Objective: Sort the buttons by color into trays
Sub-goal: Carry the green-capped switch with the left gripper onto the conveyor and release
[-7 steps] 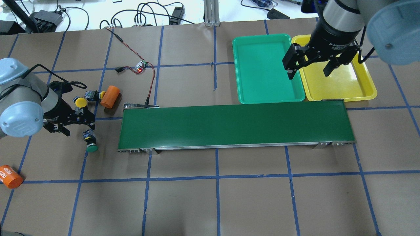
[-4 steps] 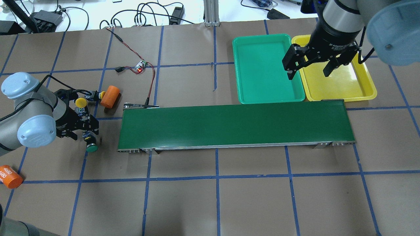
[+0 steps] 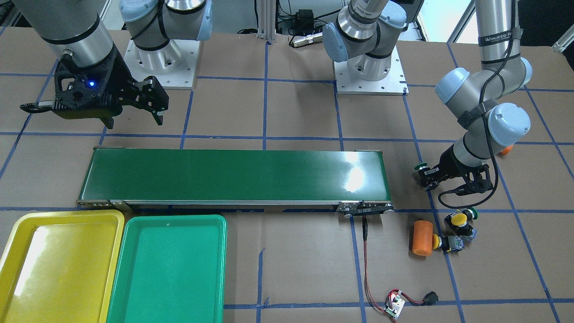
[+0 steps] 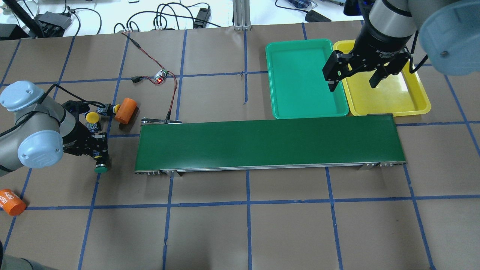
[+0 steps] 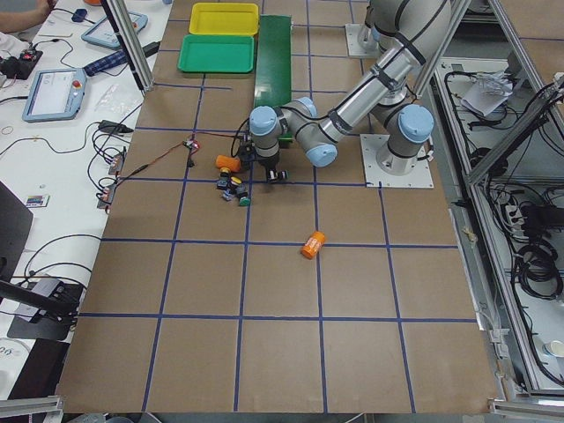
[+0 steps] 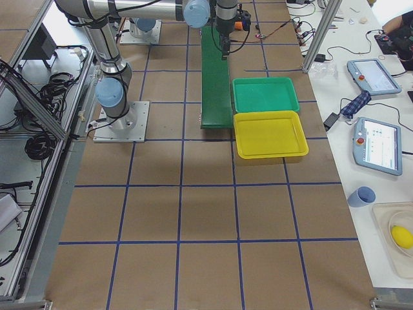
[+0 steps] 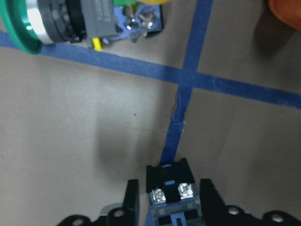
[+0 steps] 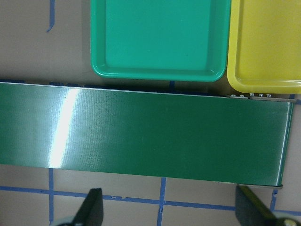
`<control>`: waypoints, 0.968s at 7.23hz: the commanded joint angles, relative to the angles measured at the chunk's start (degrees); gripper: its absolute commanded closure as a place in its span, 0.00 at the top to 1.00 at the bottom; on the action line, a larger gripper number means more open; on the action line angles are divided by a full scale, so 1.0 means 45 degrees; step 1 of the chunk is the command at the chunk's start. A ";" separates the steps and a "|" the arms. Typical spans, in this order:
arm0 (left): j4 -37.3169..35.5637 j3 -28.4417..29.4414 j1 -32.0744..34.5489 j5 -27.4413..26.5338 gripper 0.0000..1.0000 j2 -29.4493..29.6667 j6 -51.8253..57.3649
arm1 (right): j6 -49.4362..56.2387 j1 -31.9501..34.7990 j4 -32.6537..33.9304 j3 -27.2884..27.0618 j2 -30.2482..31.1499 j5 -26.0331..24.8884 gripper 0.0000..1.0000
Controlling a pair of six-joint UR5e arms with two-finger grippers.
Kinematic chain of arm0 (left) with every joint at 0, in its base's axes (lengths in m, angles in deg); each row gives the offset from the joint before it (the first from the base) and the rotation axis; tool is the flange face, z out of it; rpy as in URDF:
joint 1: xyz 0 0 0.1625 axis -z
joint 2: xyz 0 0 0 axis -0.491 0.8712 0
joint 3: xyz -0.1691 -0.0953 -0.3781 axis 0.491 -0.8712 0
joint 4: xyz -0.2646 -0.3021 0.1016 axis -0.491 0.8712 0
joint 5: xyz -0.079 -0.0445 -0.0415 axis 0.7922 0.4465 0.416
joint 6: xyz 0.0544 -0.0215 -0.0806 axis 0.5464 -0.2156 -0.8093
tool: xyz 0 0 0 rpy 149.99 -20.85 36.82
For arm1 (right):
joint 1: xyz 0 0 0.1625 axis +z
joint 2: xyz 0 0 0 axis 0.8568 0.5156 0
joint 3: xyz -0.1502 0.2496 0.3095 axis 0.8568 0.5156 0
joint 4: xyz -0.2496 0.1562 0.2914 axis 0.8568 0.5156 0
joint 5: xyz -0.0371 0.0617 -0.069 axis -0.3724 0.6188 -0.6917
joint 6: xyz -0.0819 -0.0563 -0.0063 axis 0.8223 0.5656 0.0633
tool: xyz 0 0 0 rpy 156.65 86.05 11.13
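My left gripper is shut on the block body of a green button at the table's left, beside the conveyor's end. The left wrist view shows the body between the fingers. Whether it is lifted I cannot tell. A yellow button, a second yellow-capped button and another green button lie clustered just beyond. My right gripper is open and empty, hovering over the conveyor beside the green tray and the yellow tray. Both trays hold nothing.
The long dark-green conveyor belt runs between the buttons and the trays. An orange cylinder touches the second yellow button. Another orange cylinder marked "4680" lies at the left edge. A small circuit board with wires sits behind.
My left gripper has moved down over the green button and shut on its body; the button shifted slightly. My right gripper has not moved.
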 commanded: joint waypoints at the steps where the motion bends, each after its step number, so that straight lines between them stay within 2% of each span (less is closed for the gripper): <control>1: 0.2290 0.1262 0.0892 0.0171 0.00 -0.0804 0.1195 | -0.0039 0.0000 -0.0015 0.0002 -0.0017 0.0011 1.00; 2: 0.4007 0.1870 0.1672 0.0075 0.00 -0.1234 0.2811 | -0.0040 0.0000 0.0005 0.0002 -0.0017 -0.0008 1.00; 4: 0.4357 0.1896 0.3175 0.0229 0.00 -0.1570 0.5412 | -0.0040 -0.0019 -0.0015 -0.0017 -0.0017 -0.0009 1.00; 5: 0.4202 0.1973 0.4054 0.0037 0.00 -0.1473 0.5424 | -0.0040 -0.0019 -0.0015 0.0002 -0.0017 -0.0009 1.00; 6: 0.4046 0.2070 0.4566 0.0209 0.00 -0.1163 0.4303 | -0.0040 -0.0019 -0.0015 -0.0017 -0.0037 -0.0009 1.00; 7: 0.3986 0.2226 0.4590 0.1023 0.00 -0.0928 0.1063 | -0.0040 -0.0019 -0.0015 0.0002 0.0002 -0.0009 1.00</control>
